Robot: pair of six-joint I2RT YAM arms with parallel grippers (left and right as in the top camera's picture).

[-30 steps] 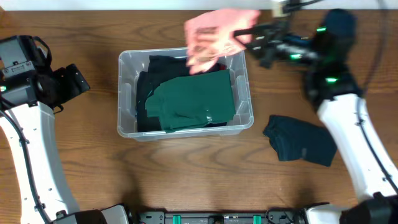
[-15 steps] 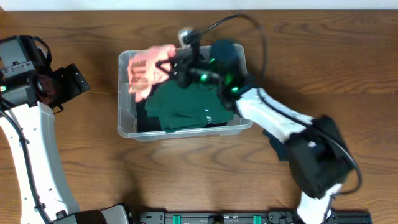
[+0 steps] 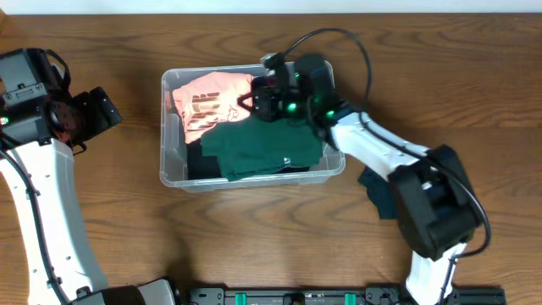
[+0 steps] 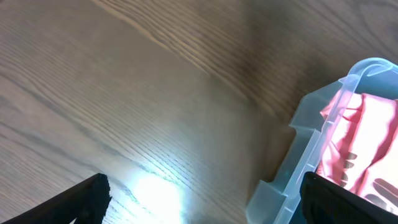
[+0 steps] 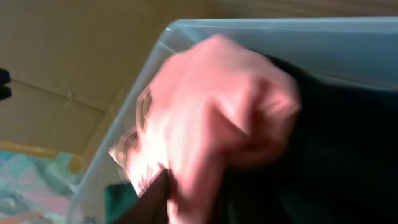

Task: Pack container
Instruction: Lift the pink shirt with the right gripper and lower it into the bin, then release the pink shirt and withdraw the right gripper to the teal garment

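Observation:
The clear container stands at mid-table and holds a green folded garment on top of dark ones. A pink garment lies in its back left part. My right gripper reaches into the container at the pink garment's right edge. In the right wrist view the pink cloth is blurred between two dark fingers, in the jaw gap. My left gripper hovers open over bare wood, left of the container's corner, with nothing in it.
A dark teal folded garment lies on the table right of the container, partly under my right arm. The left arm stands at the table's left edge.
My right arm swung left from beyond the container's back right, carrying the pink garment, which now lies in the container's back left. The left arm has not moved.

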